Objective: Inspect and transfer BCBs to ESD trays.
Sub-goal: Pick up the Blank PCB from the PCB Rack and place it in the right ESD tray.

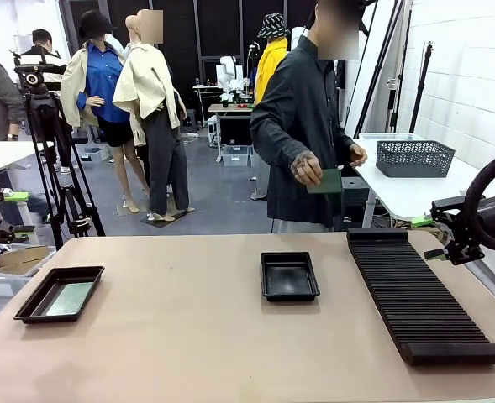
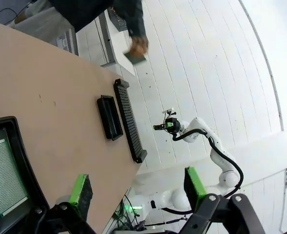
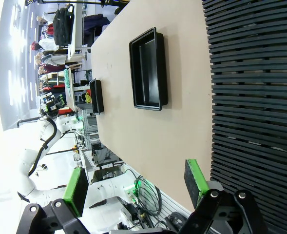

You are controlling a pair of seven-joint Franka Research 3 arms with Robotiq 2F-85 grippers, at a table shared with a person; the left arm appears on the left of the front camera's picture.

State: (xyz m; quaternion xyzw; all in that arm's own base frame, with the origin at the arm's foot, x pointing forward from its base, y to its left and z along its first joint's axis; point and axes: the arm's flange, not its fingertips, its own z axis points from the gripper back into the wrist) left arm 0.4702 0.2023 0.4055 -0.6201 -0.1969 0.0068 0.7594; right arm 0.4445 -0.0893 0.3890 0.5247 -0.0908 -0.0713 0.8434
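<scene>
On the tan surface (image 1: 188,344), a shallow black rectangular plastic tray with a flared rim, the left tray (image 1: 30,304), lies near the robot's left edge. It holds one thin flat green square circuit board (image 1: 71,300), lying flat on the tray's floor. An identical middle tray (image 1: 266,277) sits empty near the centre, well apart from the first. To its right a long black ribbed rack (image 1: 419,294) runs from the far edge toward the near one. At the far side stands a person whose hand (image 1: 304,168) holds a second green board (image 1: 326,181) in front of the body, clear of the surface. Behind, a grey mesh basket (image 1: 415,158) rests on a white table. The left jaws stand wide apart and hold nothing, their green-padded fingers (image 2: 80,194) pointing nearly level, well above the surface and out beyond its left edge. The right jaws are likewise wide and empty, with one of their fingers (image 3: 194,178) near the ribbed rack's side.
</scene>
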